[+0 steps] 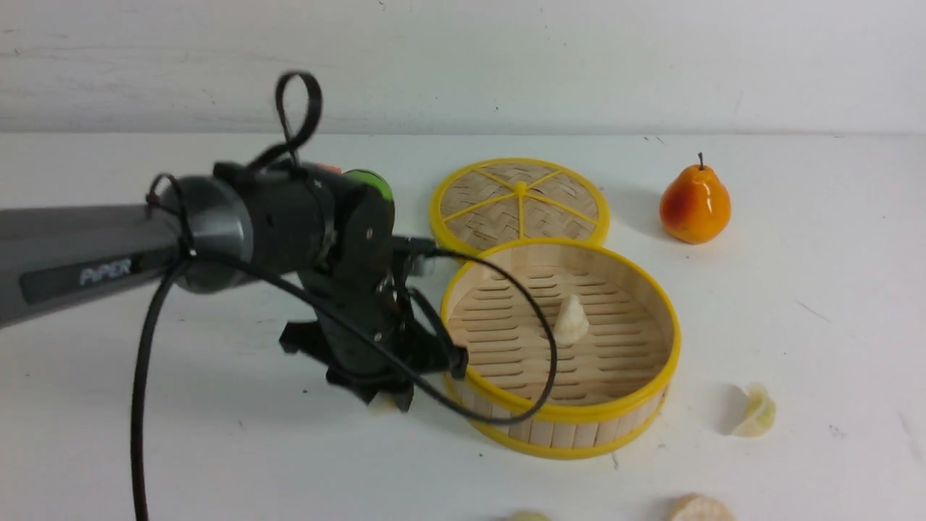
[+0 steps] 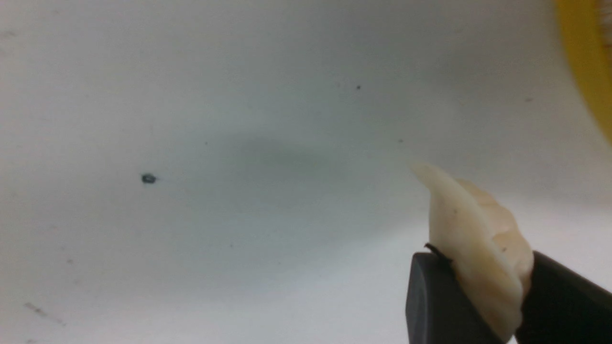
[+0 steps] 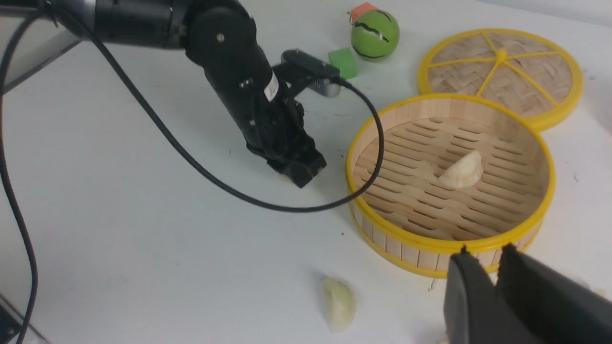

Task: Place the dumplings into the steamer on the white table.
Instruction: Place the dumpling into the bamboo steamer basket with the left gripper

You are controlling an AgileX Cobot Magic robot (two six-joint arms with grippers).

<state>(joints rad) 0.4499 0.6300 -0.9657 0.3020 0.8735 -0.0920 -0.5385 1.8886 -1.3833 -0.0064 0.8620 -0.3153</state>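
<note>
Cream dumpling (image 2: 468, 224) pinched in the left pincer (image 2: 483, 267), low by the worktop (image 2: 191, 143) beside the steamer (image 1: 564, 433) (a second dumpling (image 1: 571, 320) lies inside); best lift above the yellow rim (image 1: 579, 414) before crossing

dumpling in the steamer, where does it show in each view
Front view: the dumpling in the steamer sits near the middle of the slatted floor.
Left wrist view: not in it; a second dumpling is pinched between the left fingers.
Right wrist view: the same dumpling lies mid-floor in the basket.
Shared landmark: the steamer's yellow rim.
</note>
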